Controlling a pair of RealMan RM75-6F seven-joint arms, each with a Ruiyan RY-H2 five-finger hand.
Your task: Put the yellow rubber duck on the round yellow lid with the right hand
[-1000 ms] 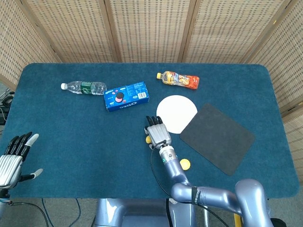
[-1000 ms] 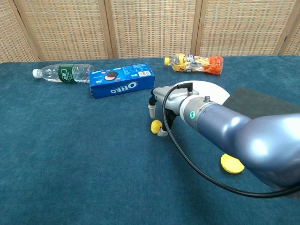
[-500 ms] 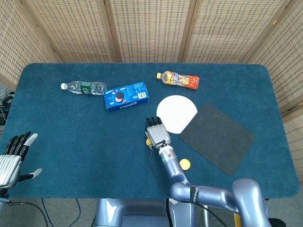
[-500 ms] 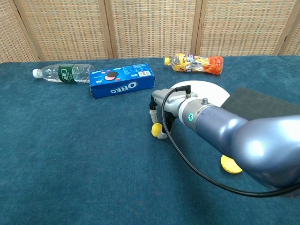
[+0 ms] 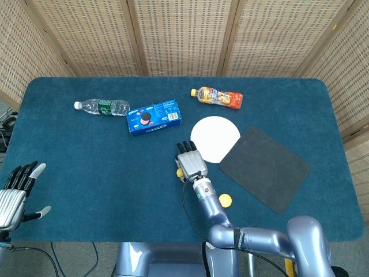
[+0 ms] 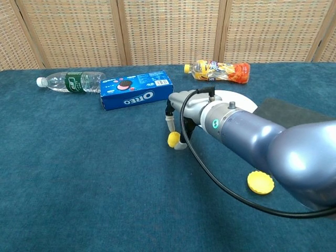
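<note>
The small yellow rubber duck [image 5: 180, 172] [image 6: 174, 139] sits at the table's centre between the down-pointing fingers of my right hand [image 5: 191, 162] [image 6: 185, 113], which curl around it and grip it just above the blue cloth. Most of the duck is hidden under the palm in the head view. The round yellow lid [image 5: 225, 200] [image 6: 261, 182] lies flat on the cloth, nearer the front edge and to the right of the hand, apart from it. My left hand [image 5: 16, 190] hovers at the front left corner with fingers spread and nothing in them.
A white round disc [image 5: 214, 138] and a dark mat [image 5: 264, 167] lie just beyond and right of the hand. An Oreo box [image 5: 154, 116], a water bottle [image 5: 102, 106] and an orange juice bottle [image 5: 217, 96] lie further back.
The right hand and forearm have risen slightly, and the duck has come up a little with the fingers. The lid now shows fully beneath the arm. The left hand stays put.
</note>
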